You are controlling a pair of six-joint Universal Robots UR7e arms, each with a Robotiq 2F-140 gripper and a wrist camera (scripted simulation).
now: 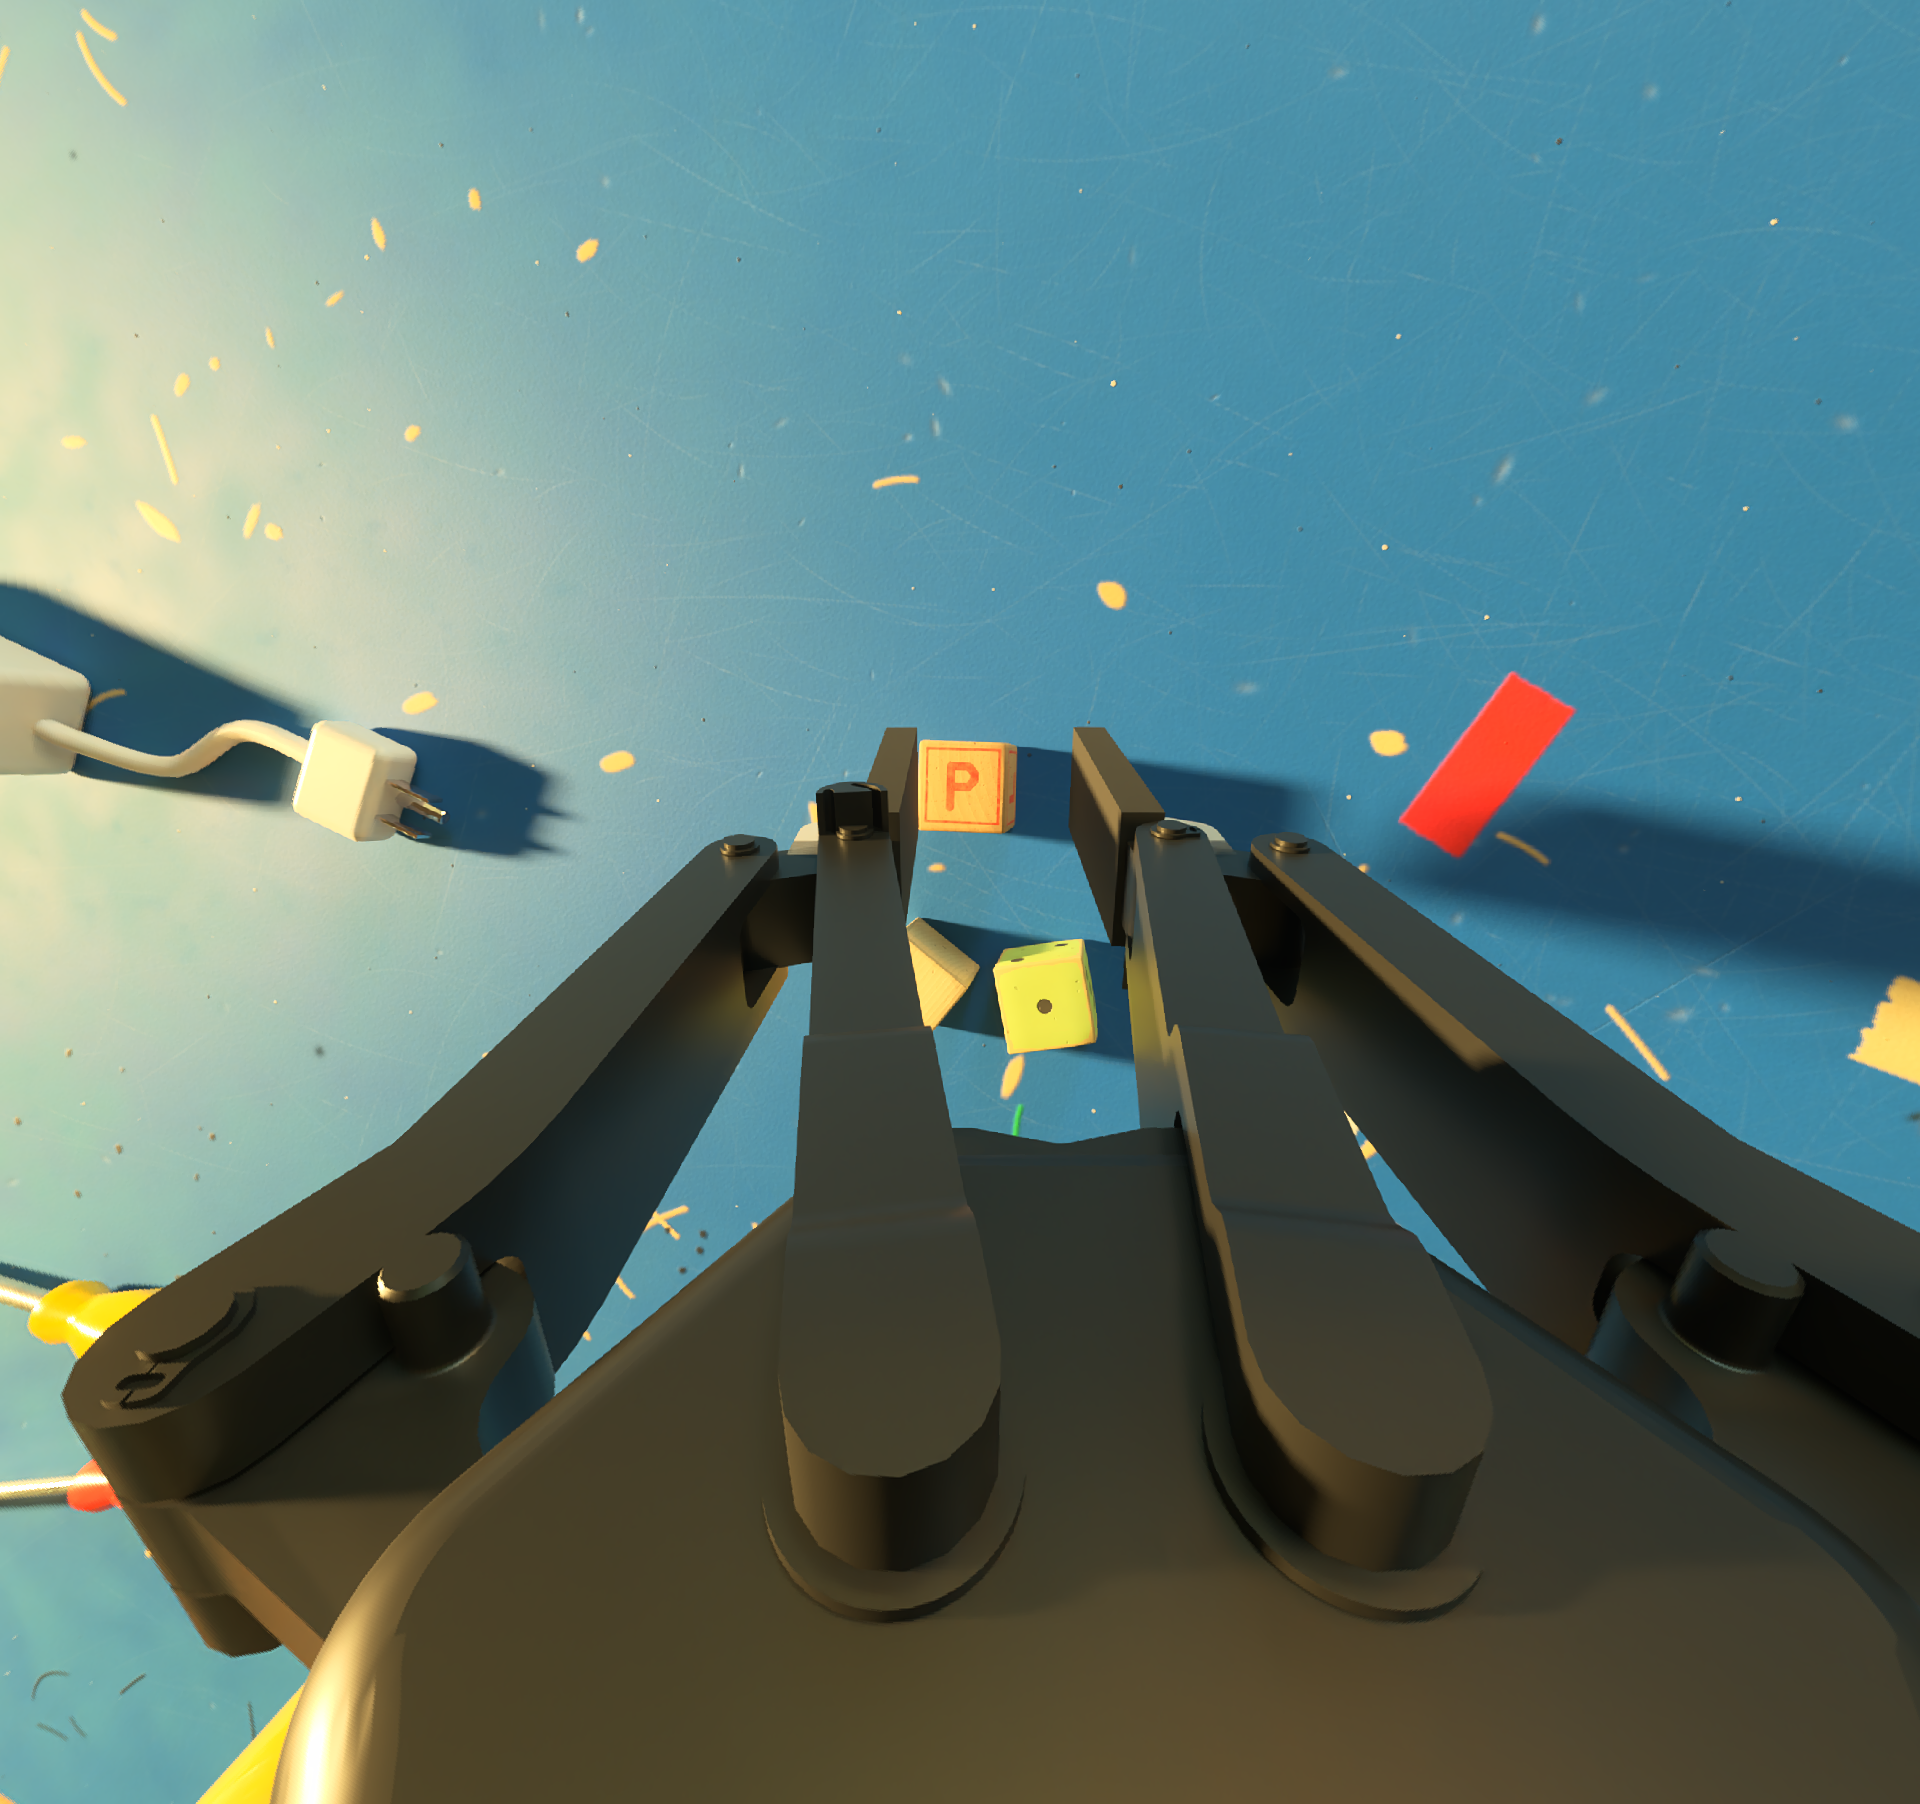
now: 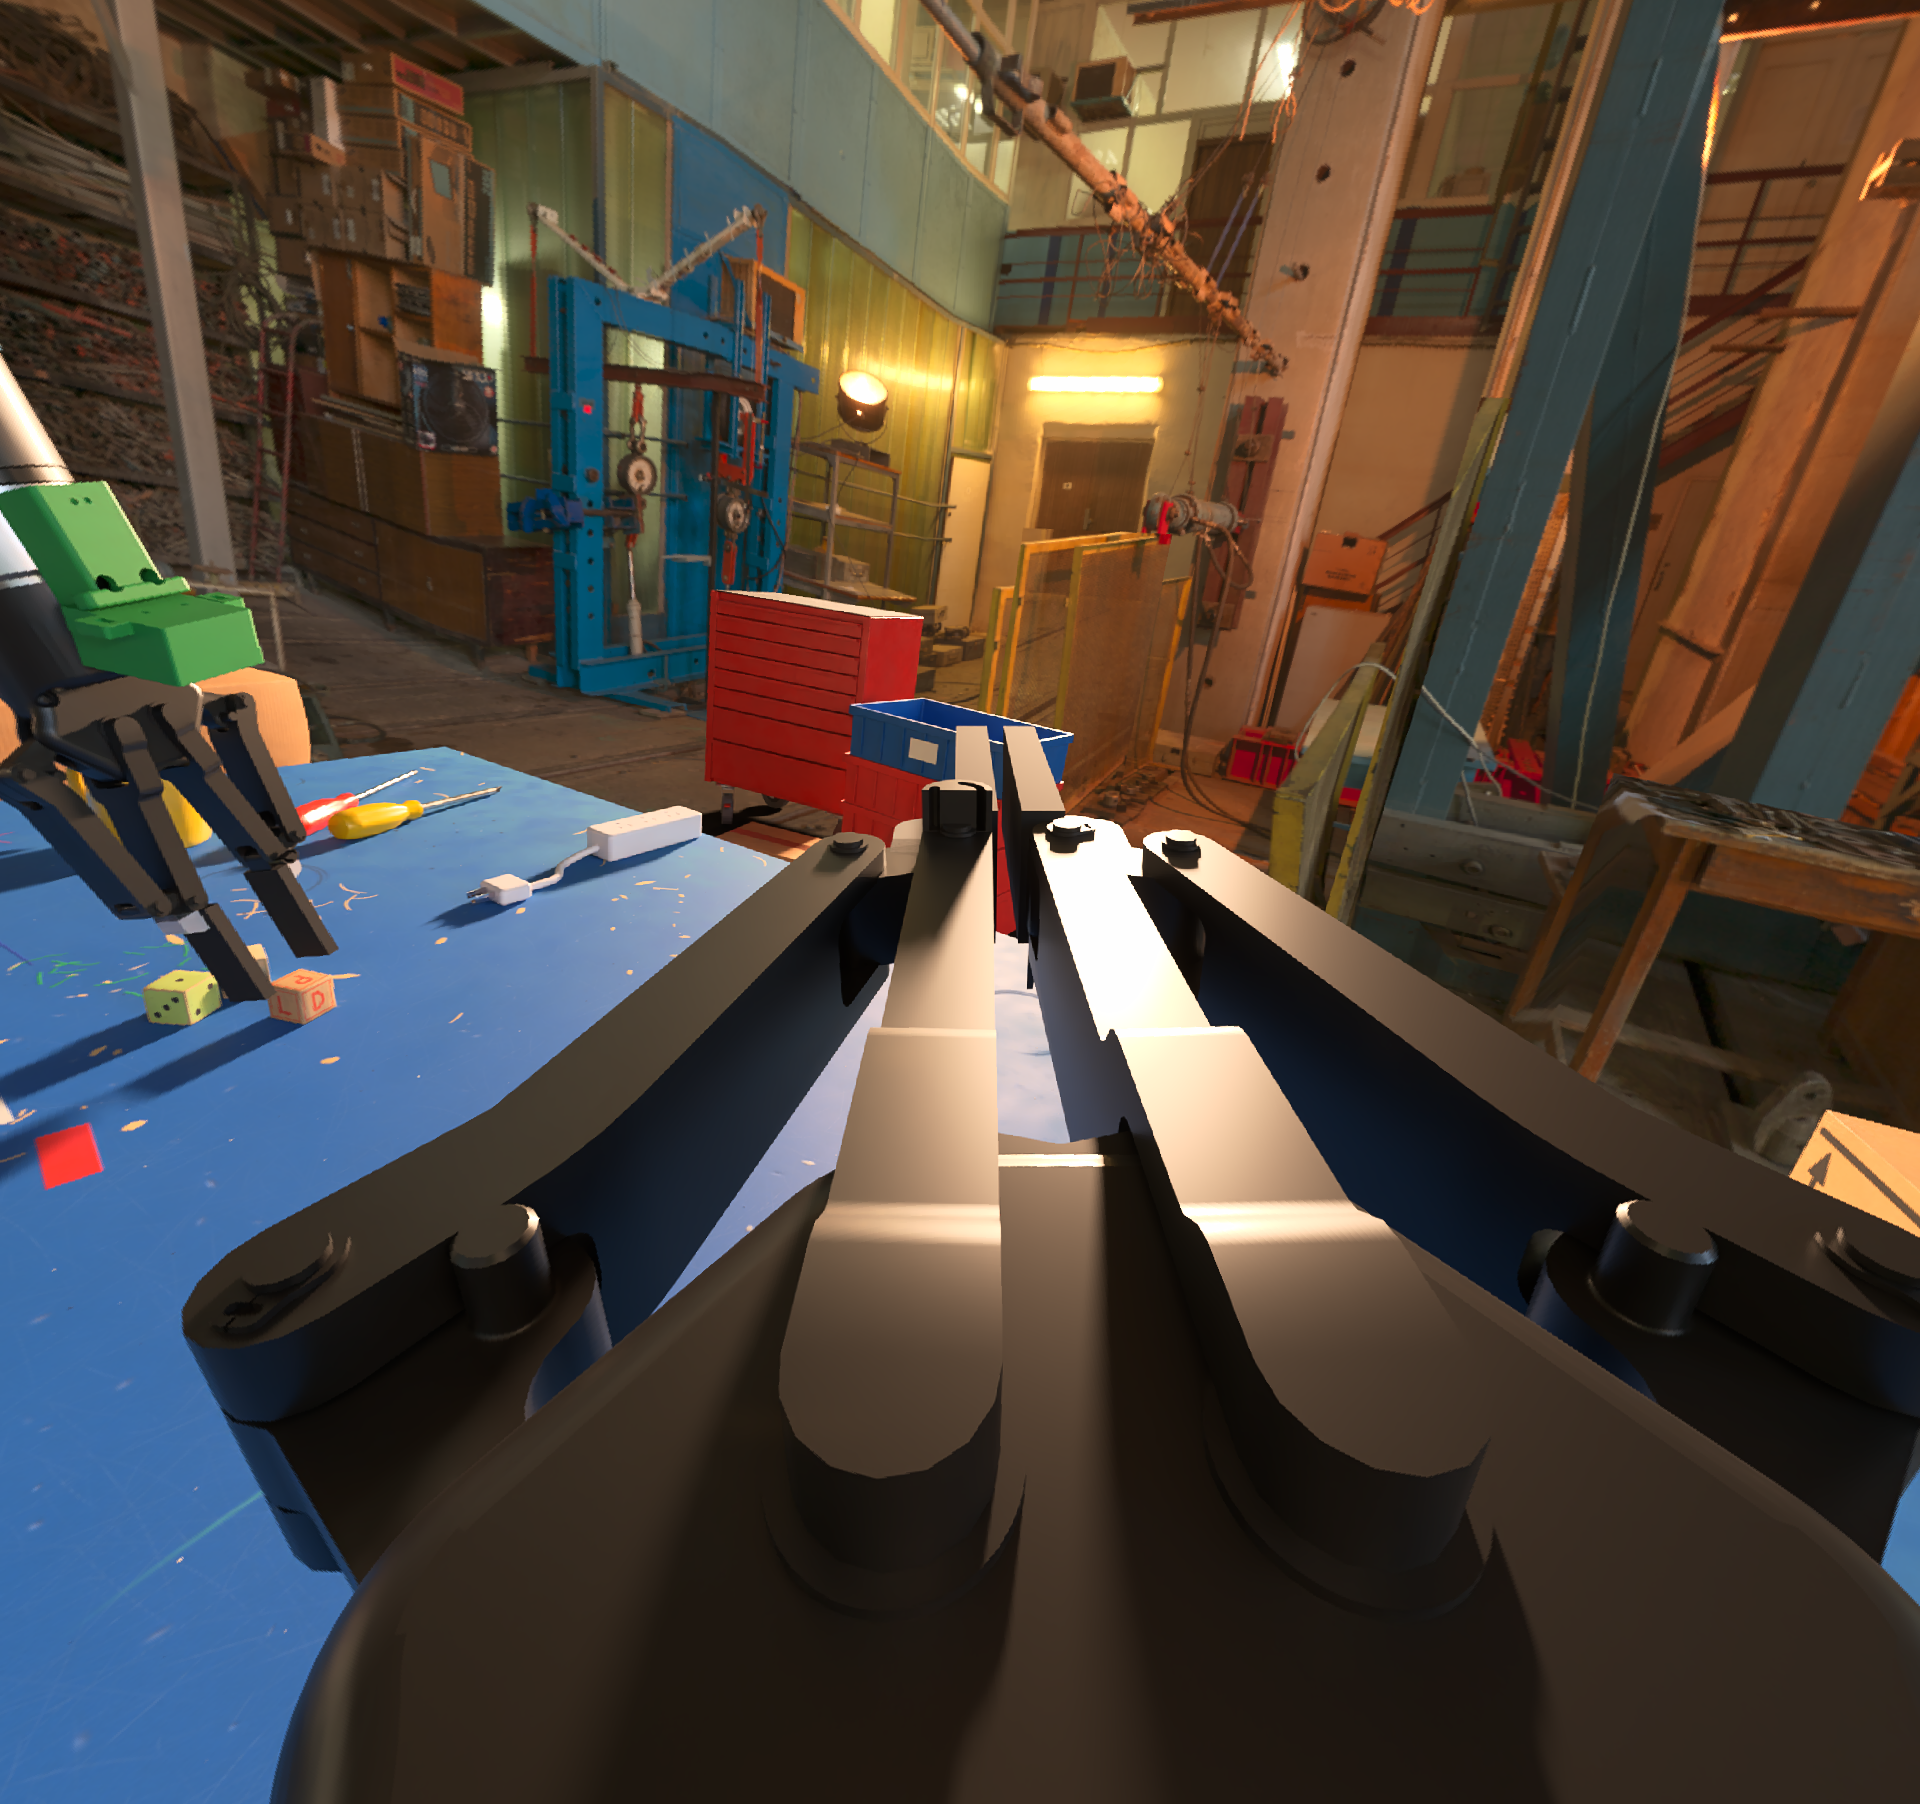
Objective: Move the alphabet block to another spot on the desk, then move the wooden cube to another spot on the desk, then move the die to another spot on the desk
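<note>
The left end effector (image 1: 992, 778) is lowered over the blue bench (image 1: 1247, 300), fingers spread. The alphabet block (image 1: 965, 785) sits on the bench between the two fingertips. In the left wrist view it lies against the left-hand finger pad, and a clear gap separates it from the right-hand pad (image 1: 1107, 798). The block is not pinched. In the right wrist view the same block (image 2: 304, 996) rests on the bench at the tip of one finger of that end effector (image 2: 275, 954).

The yellow-green die (image 1: 1044, 994) stands on the bench nearer the camera than the alphabet block, within the span of the fingers. The wooden cube (image 1: 940, 975) lies just beside the die, partly hidden behind the left-hand finger link; only a pale corner shows.

A flat red rectangle (image 1: 1486, 763) lies on the bench to the right, well apart from the blocks. A white power adapter with plug (image 1: 358, 780) lies to the left. A yellow-handled screwdriver (image 2: 400, 816) and a red-handled screwdriver (image 2: 332, 805) lie near the far edge of the bench.

The right end effector (image 2: 994, 752) is raised above the bench, fingers pressed nearly together with only a narrow slit between them, holding nothing. It points toward a red drawer cabinet (image 2: 800, 684) and a blue bin (image 2: 935, 731).
</note>
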